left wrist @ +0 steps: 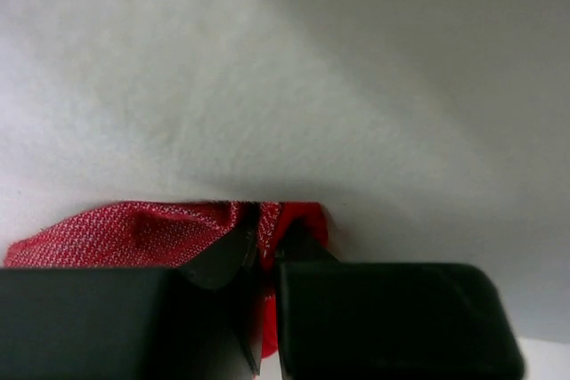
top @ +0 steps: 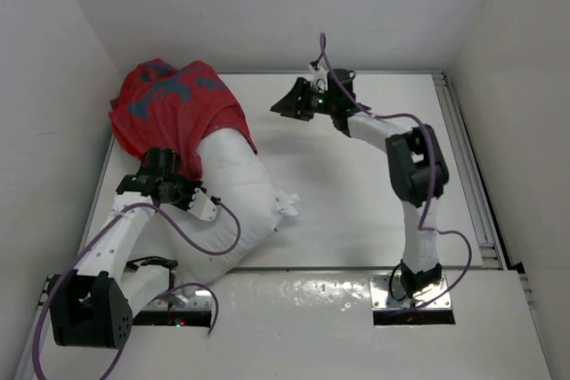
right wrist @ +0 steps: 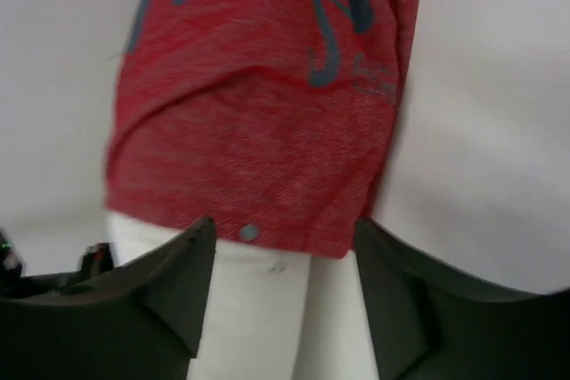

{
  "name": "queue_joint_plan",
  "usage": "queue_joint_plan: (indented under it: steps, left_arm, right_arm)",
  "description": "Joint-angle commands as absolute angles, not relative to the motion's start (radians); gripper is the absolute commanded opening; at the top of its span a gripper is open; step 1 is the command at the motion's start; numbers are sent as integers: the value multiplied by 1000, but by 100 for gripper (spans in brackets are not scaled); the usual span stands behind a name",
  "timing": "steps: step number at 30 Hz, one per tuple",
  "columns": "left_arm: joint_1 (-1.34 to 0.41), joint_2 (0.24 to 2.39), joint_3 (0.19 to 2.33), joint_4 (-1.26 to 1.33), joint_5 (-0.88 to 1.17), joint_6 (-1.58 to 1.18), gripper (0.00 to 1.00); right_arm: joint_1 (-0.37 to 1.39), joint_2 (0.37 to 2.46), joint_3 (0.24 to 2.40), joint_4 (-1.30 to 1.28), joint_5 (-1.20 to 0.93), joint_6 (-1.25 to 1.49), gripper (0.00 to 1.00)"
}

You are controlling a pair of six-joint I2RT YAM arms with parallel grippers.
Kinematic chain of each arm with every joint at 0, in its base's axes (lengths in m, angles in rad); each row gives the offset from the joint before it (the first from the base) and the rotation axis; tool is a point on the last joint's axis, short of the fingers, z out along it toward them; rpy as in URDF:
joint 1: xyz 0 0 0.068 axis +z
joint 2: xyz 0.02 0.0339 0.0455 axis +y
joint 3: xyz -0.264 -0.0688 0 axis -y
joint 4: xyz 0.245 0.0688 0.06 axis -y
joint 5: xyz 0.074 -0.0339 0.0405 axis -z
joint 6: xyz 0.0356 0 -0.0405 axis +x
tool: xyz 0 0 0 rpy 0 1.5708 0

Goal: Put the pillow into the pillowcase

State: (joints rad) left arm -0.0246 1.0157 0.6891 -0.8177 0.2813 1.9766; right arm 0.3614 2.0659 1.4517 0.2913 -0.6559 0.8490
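At the table's (top: 356, 211) left end: pillow (top: 233, 198), far half sheathed in red pillowcase (top: 169, 104), near half bare; left gripper (left wrist: 264, 239) clenched on pillowcase hem beside the pillow; right gripper (right wrist: 285, 229) further right, jaws apart and empty, clear of both.

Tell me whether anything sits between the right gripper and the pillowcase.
Nothing visible does. The right gripper hangs open above the table, facing the pillowcase, with only an open gap between its fingers and the red hem.
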Motion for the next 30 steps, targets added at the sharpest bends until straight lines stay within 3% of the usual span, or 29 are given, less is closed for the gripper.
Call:
queue_joint_plan:
  steps: [1,6,10,13,14,18,19,20,21,30]
  left_arm:
    - [0,1022,693,-919,245,1909,0]
    - [0,1000,699,-928,250,1850,0]
    - [-2,982,701,-917,259,1816,0]
    - [0,977,709,-905,274,1767,0]
    - [0,977,712,-887,281,1746,0]
    - [32,1002,771,-853,331,1556,0]
    - [49,1006,807,-847,365,1514,0]
    - [60,1012,827,-835,380,1473,0]
    - [90,1026,869,-827,423,1380,0]
    - [255,1153,1245,-715,641,822,0]
  right_arm:
    - [409,2213,1518,619,-690,1159,66]
    - [497,2370,1614,814,-808,1304,87]
    - [546,2396,1597,1015,-889,1374,90]
    - [572,2398,1559,1011,-884,1373,88]
    - [578,2402,1543,1017,-887,1377,86]
    - [607,2415,1500,1101,-916,1445,41]
    - [601,2405,1474,1138,-911,1456,18]
    - [597,2366,1415,1141,-902,1453,5]
    - [586,2340,1381,1140,-869,1441,0]
    - [327,1880,970,1121,-669,1456,0]
